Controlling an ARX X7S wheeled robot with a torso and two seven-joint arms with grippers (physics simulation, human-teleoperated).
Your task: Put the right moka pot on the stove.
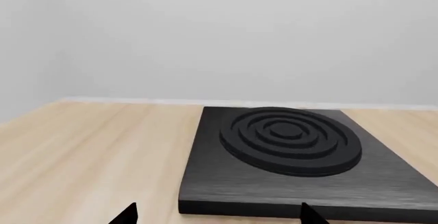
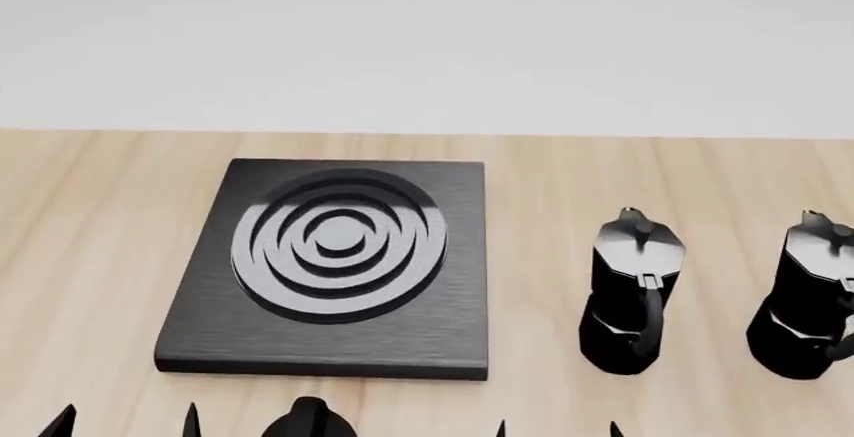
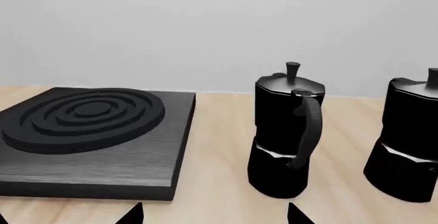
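The right moka pot (image 2: 810, 297) is glossy black and stands upright at the far right of the wooden table; it also shows in the right wrist view (image 3: 407, 137). Its twin moka pot (image 2: 635, 292) stands just left of it, handle toward me, and shows in the right wrist view (image 3: 286, 131). The stove (image 2: 334, 262) is a flat black slab with raised rings, left of both pots, seen also in the left wrist view (image 1: 294, 157) and the right wrist view (image 3: 89, 131). My left gripper (image 1: 219, 215) is open and empty in front of the stove. My right gripper (image 3: 213, 214) is open and empty, short of the twin pot.
A small round black knob (image 2: 310, 419) sits at the table's near edge in front of the stove. The wooden table (image 2: 94, 257) runs back to a pale wall. My left fingertips (image 2: 60, 421) and right fingertips (image 2: 614, 429) show at the head view's lower edge.
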